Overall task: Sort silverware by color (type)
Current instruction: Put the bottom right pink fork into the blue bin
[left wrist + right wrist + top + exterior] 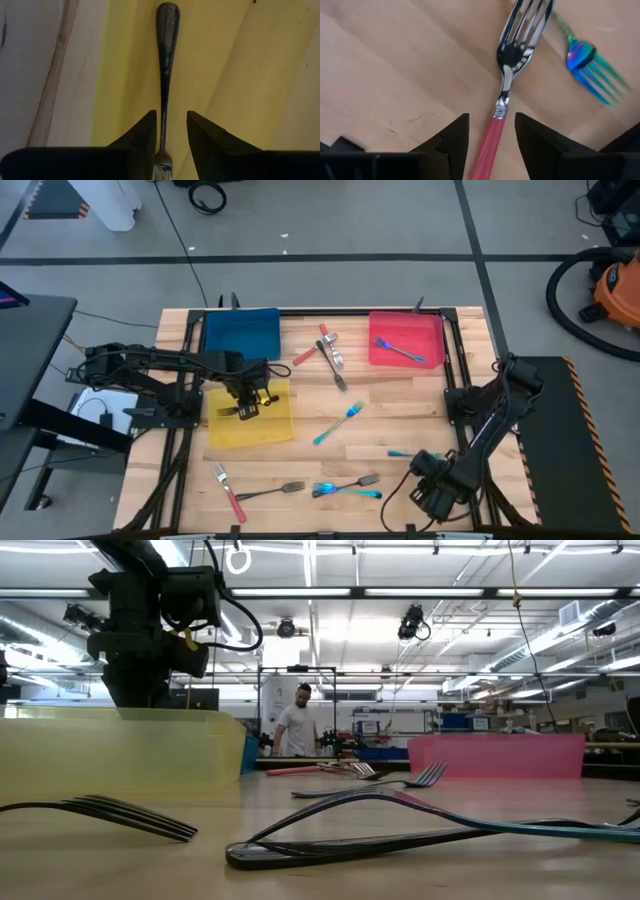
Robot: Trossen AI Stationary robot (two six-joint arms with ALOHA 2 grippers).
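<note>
A dark grey fork [165, 60] lies flat in the yellow tray [275, 430], also seen as the dark fork [233, 412]. My left gripper [171, 117] hangs over it, pointing down, open, one finger on each side of the fork's neck without touching it. On the bare table at the near right edge my right gripper [491, 120] is open, pointing down, and straddles the handle of a red-handled fork [504, 75] with a silver head. A teal fork [587, 62] lies beside that head. In the high view my right gripper [428, 485] hides the red-handled fork.
The blue tray [240, 332] sits at the far left, and the red tray [432, 330] at the far right holds a blue fork [400, 350]. Loose forks lie mid-table [333, 365], [338, 423] and near the front edge [228, 492], [345, 490]. A person [297, 730] stands beyond the table.
</note>
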